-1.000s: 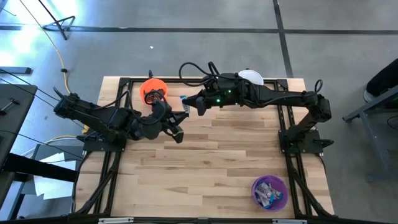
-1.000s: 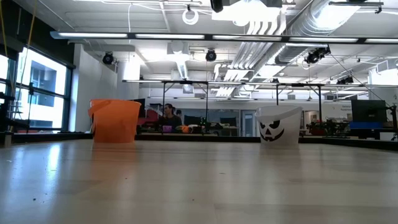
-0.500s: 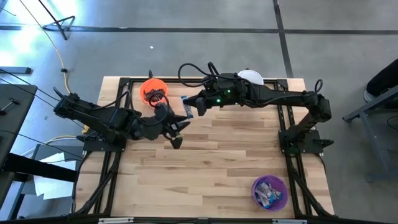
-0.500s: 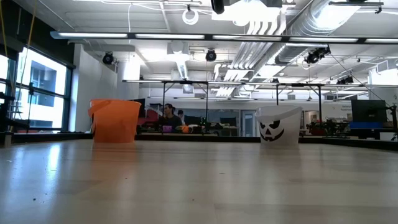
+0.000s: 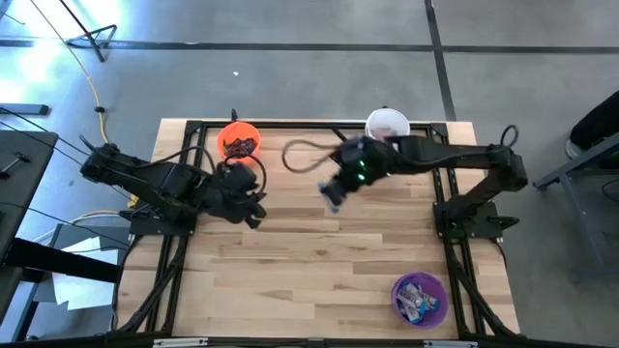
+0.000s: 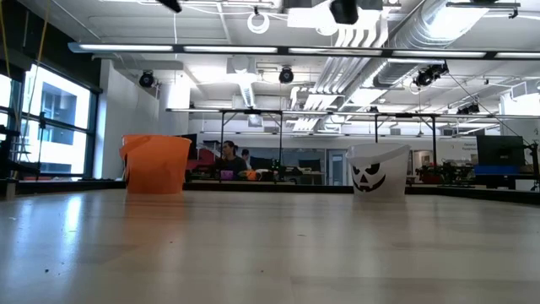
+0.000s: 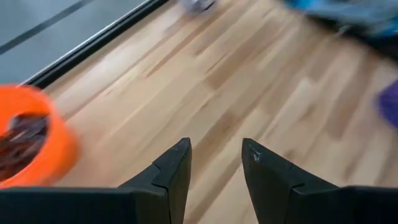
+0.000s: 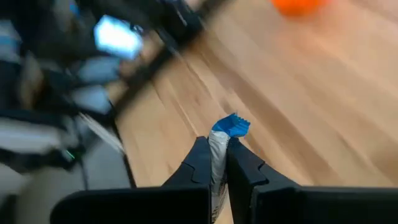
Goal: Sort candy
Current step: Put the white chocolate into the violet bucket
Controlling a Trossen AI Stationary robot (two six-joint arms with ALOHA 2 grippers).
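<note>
A blue-and-white wrapped candy [image 8: 219,149] sticks up between the fingers of my right gripper [image 8: 217,163], which is shut on it above the middle of the table [image 5: 332,196]. My left gripper [image 7: 214,158] stands open and holds nothing; it hangs over the table's left part [image 5: 253,211], near the orange cup [image 5: 238,141]. That cup holds dark candy [image 5: 242,146]. The purple cup [image 5: 419,298] at the near right is full of mixed candy. A white cup [image 5: 387,126] stands at the far edge. My right gripper pinches the candy's white middle [image 8: 217,157] between its two fingers. The wrapper's blue crimped end [image 8: 230,126] juts out past the fingertips. The candy is lifted clear of the table.
In the low view the orange cup [image 6: 156,164] stands at the far left and the white cup with a black face [image 6: 378,171] at the far right. Bare wood [image 5: 319,261] lies between the arms and the purple cup. A black frame [image 5: 455,280] runs along the table's sides.
My right gripper has drawn away from the left gripper, toward the table's right and near edges, tipping downward and taking the blue-and-white candy with it. My left gripper has pulled back toward the table's left edge and also tipped down.
</note>
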